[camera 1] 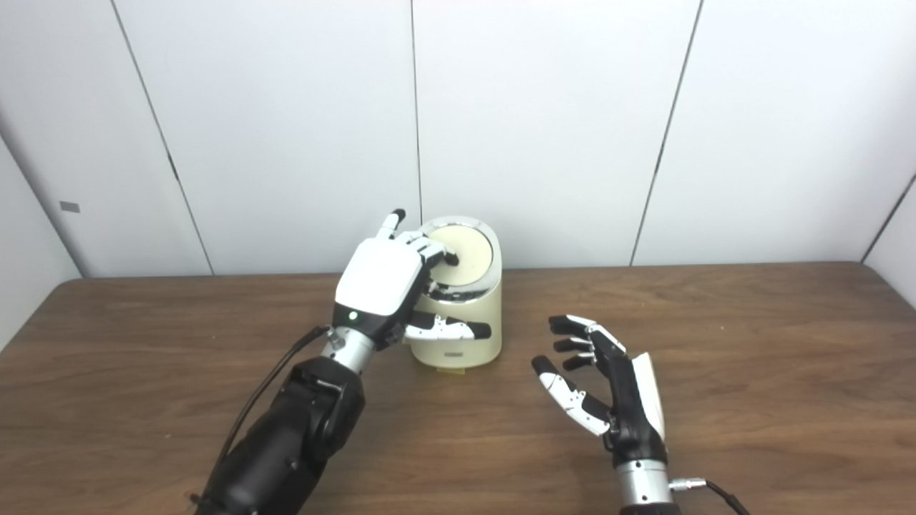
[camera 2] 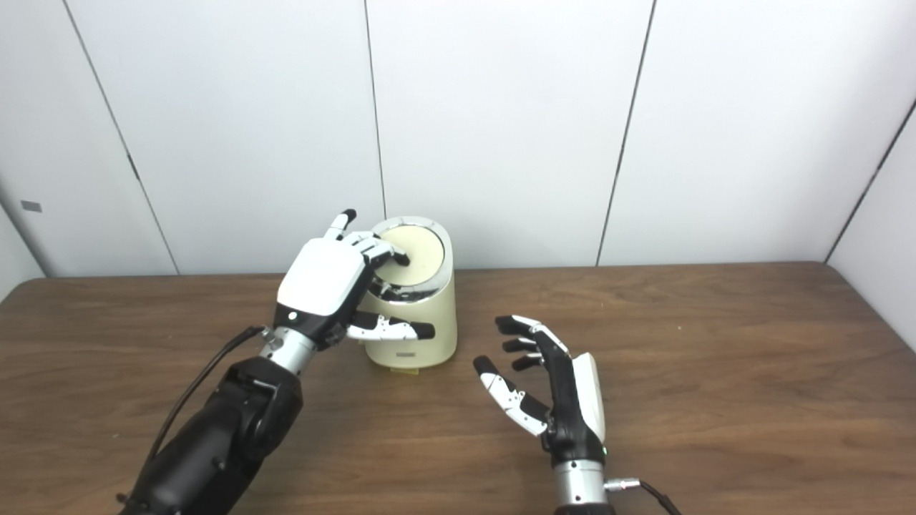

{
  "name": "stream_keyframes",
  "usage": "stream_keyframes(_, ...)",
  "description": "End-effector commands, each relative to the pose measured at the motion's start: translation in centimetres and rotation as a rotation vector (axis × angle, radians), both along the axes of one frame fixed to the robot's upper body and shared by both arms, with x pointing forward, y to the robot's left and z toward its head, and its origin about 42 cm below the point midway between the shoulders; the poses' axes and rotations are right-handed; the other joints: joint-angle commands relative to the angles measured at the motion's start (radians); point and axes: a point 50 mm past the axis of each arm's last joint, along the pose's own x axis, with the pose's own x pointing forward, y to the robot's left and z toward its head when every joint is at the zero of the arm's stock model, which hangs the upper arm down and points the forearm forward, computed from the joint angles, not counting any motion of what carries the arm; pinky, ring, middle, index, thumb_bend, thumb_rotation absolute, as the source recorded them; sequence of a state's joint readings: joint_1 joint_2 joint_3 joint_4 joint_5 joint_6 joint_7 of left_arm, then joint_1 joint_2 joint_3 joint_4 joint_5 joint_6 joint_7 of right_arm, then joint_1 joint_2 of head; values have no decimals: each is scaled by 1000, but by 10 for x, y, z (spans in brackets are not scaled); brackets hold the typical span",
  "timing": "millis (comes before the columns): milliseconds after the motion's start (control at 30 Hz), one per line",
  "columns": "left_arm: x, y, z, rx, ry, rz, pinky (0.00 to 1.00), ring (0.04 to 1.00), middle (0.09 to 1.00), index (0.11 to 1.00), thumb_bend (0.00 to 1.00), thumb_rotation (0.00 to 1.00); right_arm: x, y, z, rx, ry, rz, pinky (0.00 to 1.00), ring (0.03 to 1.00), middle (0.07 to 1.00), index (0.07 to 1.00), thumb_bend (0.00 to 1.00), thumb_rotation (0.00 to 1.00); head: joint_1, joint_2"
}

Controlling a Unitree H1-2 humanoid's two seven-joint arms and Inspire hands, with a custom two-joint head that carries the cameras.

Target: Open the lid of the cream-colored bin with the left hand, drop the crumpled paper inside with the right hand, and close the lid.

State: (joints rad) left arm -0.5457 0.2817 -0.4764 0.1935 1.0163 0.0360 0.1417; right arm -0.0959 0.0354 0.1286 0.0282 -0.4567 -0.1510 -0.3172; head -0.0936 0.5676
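Nearest the camera, the right hand (camera 1: pixel 608 390) waits low over the table (camera 1: pixel 751 372), palm turned inward, fingers spread and holding nothing. No crumpled paper shows in either view, so whether it is already inside cannot be told.

The bin (camera 1: pixel 461 329) stands upright toward the back of the table, just left of centre, near the wall (camera 1: pixel 544 121). Its round cream lid (camera 1: pixel 469 247) sits flat inside a shiny metal ring (camera 1: pixel 458 290), so it looks closed.

The left hand (camera 1: pixel 390 279) lies over the near left part of the bin top, back of the hand up. Its fingertips (camera 1: pixel 442 256) rest on the left edge of the lid, one finger sticking up behind, while the thumb (camera 1: pixel 451 330) stretches across the front wall of the bin. It is not clamped on anything; the fingers are loosely bent and apart.

Judging by this, the step is pressing the lid. It should go best with a push straight down on the lid, the thumb bracing the front so the light bin does not slide or tip, and the right hand kept well clear
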Motion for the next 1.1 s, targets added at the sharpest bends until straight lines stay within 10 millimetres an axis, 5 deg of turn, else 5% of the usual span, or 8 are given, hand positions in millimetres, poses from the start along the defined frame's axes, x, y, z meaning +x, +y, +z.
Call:
stream_keyframes(0, -11, 7, -18, 55, 122, -9, 1000, 798, 684, 682, 785, 632, -1, 1, -4, 5, -21, 8, 541, 664, 712, 697, 311, 455, -1, 0)
stream_keyframes(233, -22, -12, 58, -29, -64, -30, 1000, 865, 733, 752, 745, 769, 0, 2, -5, -3, -24, 10, 542, 658, 711, 693, 305, 450, 3, -9)
stream_keyframes(433, -29, -22, 93, -36, -151, -14, 1000, 965, 848, 869, 746, 852, 3, 4, -8, 7, -19, 17, 558, 676, 713, 697, 309, 463, 4, -21)
stream_keyframes(500, -29, -24, 100, -42, -170, -8, 1000, 993, 883, 901, 746, 858, 5, 5, -9, 5, -23, 20, 491, 624, 703, 697, 308, 460, 4, -25)
stream_keyframes(800, -35, -13, 115, -243, -185, -39, 1000, 993, 897, 908, 711, 837, 8, 5, -12, 10, -28, 21, 475, 611, 687, 702, 306, 428, 7, -35)
stream_keyframes(867, -39, -6, 114, -379, -162, -77, 1000, 940, 861, 867, 624, 779, 9, 5, -13, 11, -32, 24, 480, 616, 686, 699, 308, 421, 7, -35)
stream_keyframes(933, -43, 6, 106, -585, -109, -146, 827, 879, 837, 829, 505, 786, 9, 4, -13, 9, -34, 26, 508, 640, 696, 698, 307, 415, 8, -36)
stream_keyframes(1067, -54, 36, 74, -893, 8, -242, 724, 816, 822, 813, 247, 982, 10, 3, -12, 9, -25, 26, 525, 653, 705, 702, 304, 407, 16, -39)
